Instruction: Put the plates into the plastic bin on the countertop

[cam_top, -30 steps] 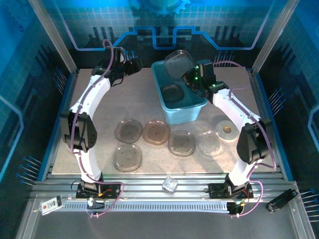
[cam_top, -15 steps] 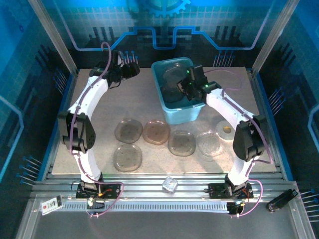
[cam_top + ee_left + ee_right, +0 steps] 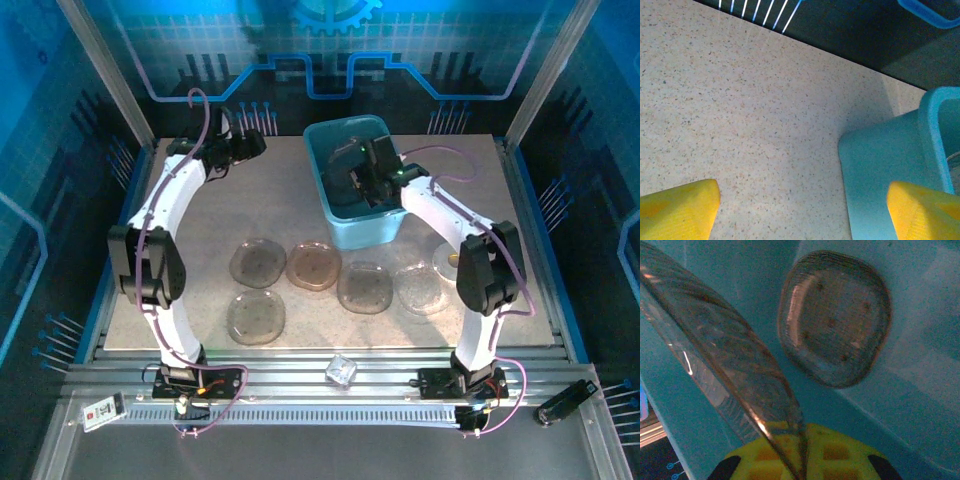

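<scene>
In the plastic bin lies one plate, seemingly alone, the right gripper clamping a second plate (left gripper gaping)

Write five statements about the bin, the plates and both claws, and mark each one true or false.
1. The right claw is shut on a plate inside the plastic bin. True.
2. The bin's floor is bare. False: a second plate lies on it.
3. The left claw grips a plate. False: it is open and empty, above the countertop beside the bin.
4. Loose plates lie on the countertop in front of the bin. True.
5. The clear cube sits in the bin. False: it is on the metal rails at the near edge.
</scene>
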{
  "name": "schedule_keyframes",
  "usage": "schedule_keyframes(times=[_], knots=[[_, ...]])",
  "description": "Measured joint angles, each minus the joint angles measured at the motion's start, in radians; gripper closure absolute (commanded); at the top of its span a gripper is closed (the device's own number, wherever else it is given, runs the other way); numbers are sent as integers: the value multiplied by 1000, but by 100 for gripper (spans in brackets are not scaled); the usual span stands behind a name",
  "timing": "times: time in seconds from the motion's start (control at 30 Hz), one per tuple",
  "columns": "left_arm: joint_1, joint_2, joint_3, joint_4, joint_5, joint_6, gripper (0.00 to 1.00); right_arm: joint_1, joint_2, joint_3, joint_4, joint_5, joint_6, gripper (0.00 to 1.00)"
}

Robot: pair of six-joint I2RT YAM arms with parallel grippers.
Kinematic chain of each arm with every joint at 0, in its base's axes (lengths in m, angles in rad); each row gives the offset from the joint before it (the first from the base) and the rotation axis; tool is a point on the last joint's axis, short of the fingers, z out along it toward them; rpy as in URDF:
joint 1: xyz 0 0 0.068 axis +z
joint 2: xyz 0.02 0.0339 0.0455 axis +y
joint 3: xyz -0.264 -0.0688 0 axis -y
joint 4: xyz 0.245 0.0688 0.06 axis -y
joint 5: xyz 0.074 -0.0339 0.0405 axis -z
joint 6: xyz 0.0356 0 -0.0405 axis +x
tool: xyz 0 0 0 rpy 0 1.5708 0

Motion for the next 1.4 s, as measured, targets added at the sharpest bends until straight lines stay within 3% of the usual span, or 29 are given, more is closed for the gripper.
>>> schedule_keyframes(times=[0.27,1.03,1.23,1.4], knots=[[0,64,57,-17,0,0,13,-1,68,90,-59,-4,35,100],[13,64,63,-41,0,31,13,-1,234,114,-77,6,128,99],[13,64,63,-62,-1,31,13,-1,261,127,-72,19,135,96],[13,64,63,-72,-2,30,13,-1,286,153,-61,19,134,87]])
